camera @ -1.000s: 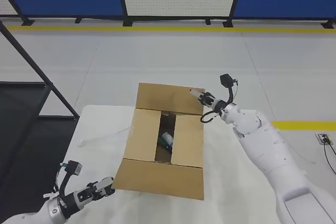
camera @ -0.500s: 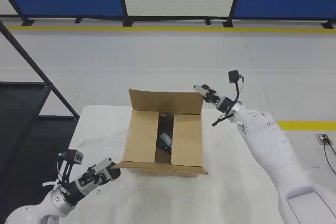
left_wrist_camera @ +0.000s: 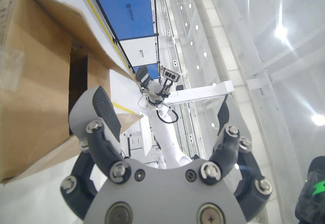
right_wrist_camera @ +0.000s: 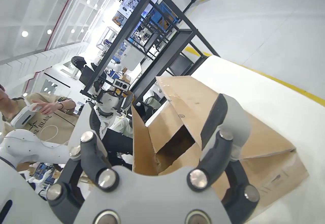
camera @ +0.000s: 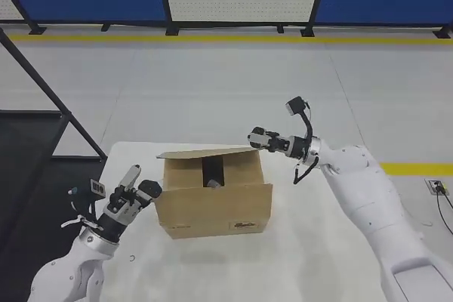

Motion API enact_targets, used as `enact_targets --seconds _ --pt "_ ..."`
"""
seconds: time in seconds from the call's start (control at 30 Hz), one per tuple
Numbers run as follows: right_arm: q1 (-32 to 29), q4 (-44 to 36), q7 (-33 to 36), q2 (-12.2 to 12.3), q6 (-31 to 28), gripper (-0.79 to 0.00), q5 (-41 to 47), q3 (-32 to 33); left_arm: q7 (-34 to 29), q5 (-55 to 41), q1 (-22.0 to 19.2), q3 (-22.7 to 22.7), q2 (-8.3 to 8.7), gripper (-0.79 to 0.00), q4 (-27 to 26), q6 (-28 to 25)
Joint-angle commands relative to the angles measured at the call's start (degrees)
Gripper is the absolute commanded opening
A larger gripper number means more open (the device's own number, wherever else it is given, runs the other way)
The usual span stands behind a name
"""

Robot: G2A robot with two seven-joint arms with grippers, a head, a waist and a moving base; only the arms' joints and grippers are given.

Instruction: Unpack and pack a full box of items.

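box [camera: 211, 204]: probably light, stiff walls, floppy flaps | hold: none | left pincer [camera: 142, 185]: apart | right pincer [camera: 255, 139]: apart

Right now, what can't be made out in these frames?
- Contents of box: top view, flaps leave one dark gap; item inside unidentifiable.
- Whether left tool touches box: too small in top view, box cut off in left wrist view.
- Whether right tool touches a flap: right wrist view, tool body hides flap edge.
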Motion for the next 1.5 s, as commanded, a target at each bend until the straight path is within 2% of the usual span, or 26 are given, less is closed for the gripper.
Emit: enact_targets --seconds 0.0,0.17,0.37,0.5,0.6,0.83,1.13,1.3,1.37,1.47 --pt "-0.41 -1.56 2.92 0.19 4.43 0.000 1.81 0.26 4.26 2.91 -1.09 2.21 -0.24 0.000 0.52 -0.31" --pt "-1.12 -4.07 7.96 0.61 13.85 0.000 4.80 0.81 4.26 2.91 -1.09 2.21 -0.24 0.000 0.52 -0.31" --pt "-2.61 -6.32 11.62 1.39 18.99 0.000 7.30 2.29 5.19 5.03 -1.16 2.54 -0.23 0.000 1.13 -0.32" --pt "-3.81 -8.40 12.25 1.80 19.41 0.000 9.45 3.63 6.52 7.27 -3.30 4.31 -0.37 0.000 3.61 0.44" --pt "-4.79 -9.63 10.83 2.10 20.25 0.000 10.22 4.57 8.26 7.65 -5.47 5.71 -0.60 0.000 5.87 1.37" --pt "-4.83 -9.41 4.73 1.93 27.15 0.000 7.96 3.74 12.05 7.73 -8.46 7.85 -1.15 0.000 8.68 1.93" --pt "-5.34 -7.89 7.60 2.19 31.38 0.000 7.16 3.31 18.14 9.84 -10.91 9.82 -1.81 0.000 10.90 3.36" --pt "-6.05 -7.49 8.15 2.30 31.23 0.000 8.56 3.93 21.94 11.60 -13.27 12.34 -2.44 0.000 13.22 4.16" --pt "-6.83 -8.21 7.77 2.36 29.04 0.000 10.05 4.71 22.89 9.96 -13.74 12.92 -2.76 0.000 13.29 3.21" --pt "-7.49 -9.03 8.16 2.60 28.30 0.000 10.96 5.53 23.21 7.55 -12.89 12.35 -2.99 0.000 10.48 -0.20"
